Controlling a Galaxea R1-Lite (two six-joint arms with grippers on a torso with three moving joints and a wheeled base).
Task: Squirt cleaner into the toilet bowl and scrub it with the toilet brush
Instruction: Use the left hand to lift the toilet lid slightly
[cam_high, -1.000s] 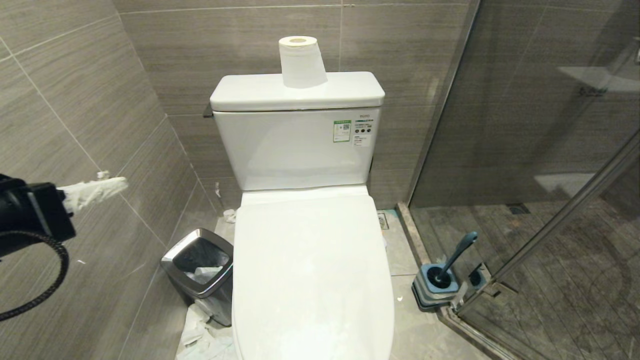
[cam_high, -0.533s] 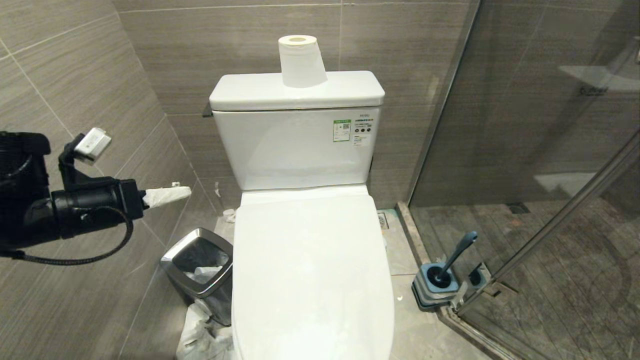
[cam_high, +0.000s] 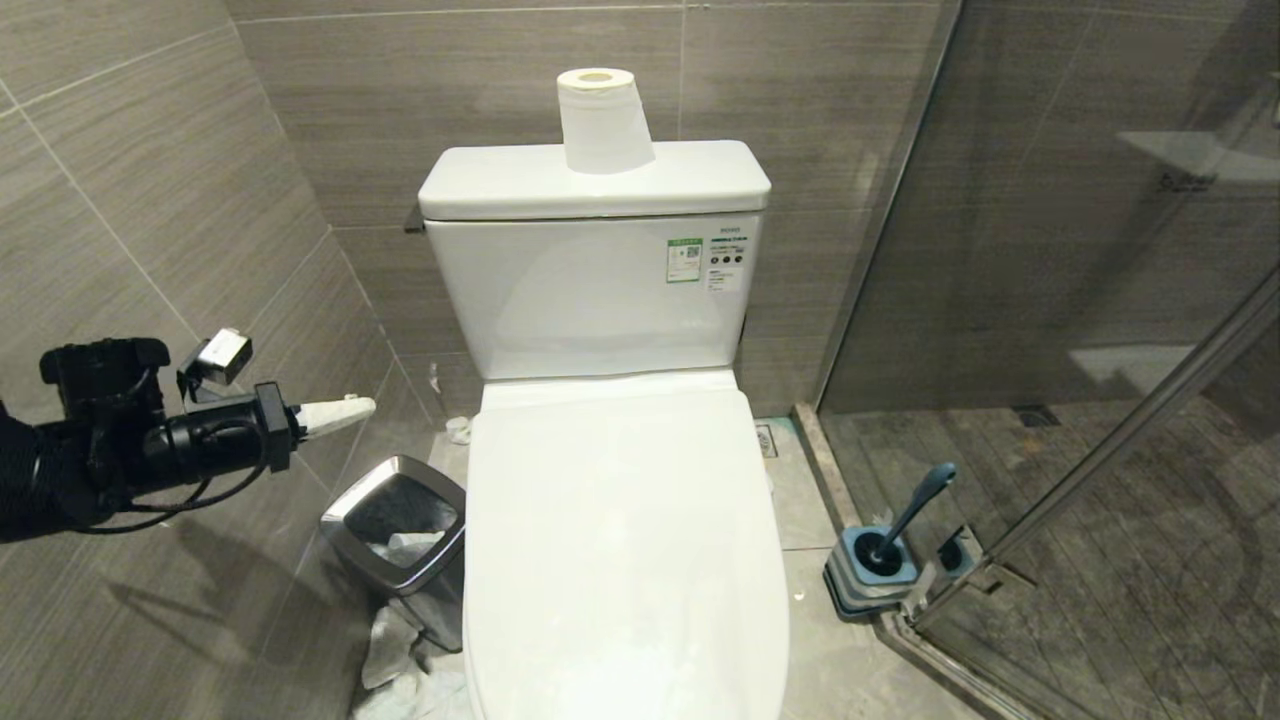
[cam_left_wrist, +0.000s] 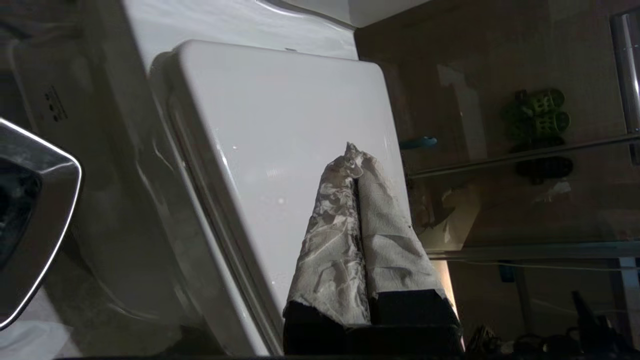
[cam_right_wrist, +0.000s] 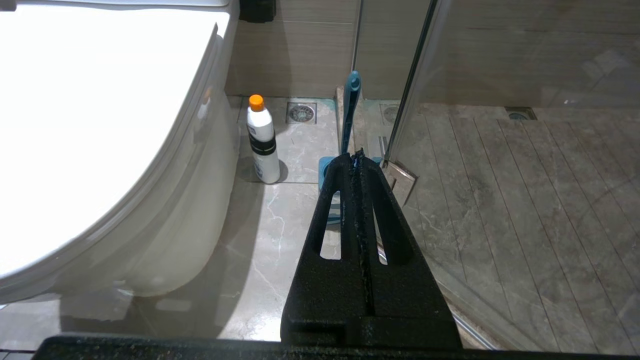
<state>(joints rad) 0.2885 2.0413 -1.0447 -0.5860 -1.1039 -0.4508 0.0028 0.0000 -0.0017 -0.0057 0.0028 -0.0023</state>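
The toilet bowl (cam_high: 620, 540) stands against the tiled wall with its lid down, so the inside is hidden. A roll of paper (cam_high: 603, 122) sits on top of the tank (cam_high: 590, 290), which carries small stickers on its front.

The left gripper (cam_high: 340, 412) hangs level in the air on the robot's left, above the steel-rimmed bin (cam_high: 400, 535) and pointing toward the toilet without touching it. Its jaws are wrapped in white paper and clenched together on nothing.

The right gripper (cam_right_wrist: 356, 160) is seen only from its own wrist camera, low over the floor beside the toilet, its black jaws pressed shut and empty.

The toilet brush (cam_high: 908, 518) stands tilted in its blue-grey holder (cam_high: 868, 582) on the floor to the right of the toilet, by the corner of the glass shower door (cam_high: 1080, 300). The cleaner bottle (cam_right_wrist: 262, 141), white with an orange cap, stands upright on the floor between the toilet's base and the brush holder, near a floor drain (cam_right_wrist: 301, 112).
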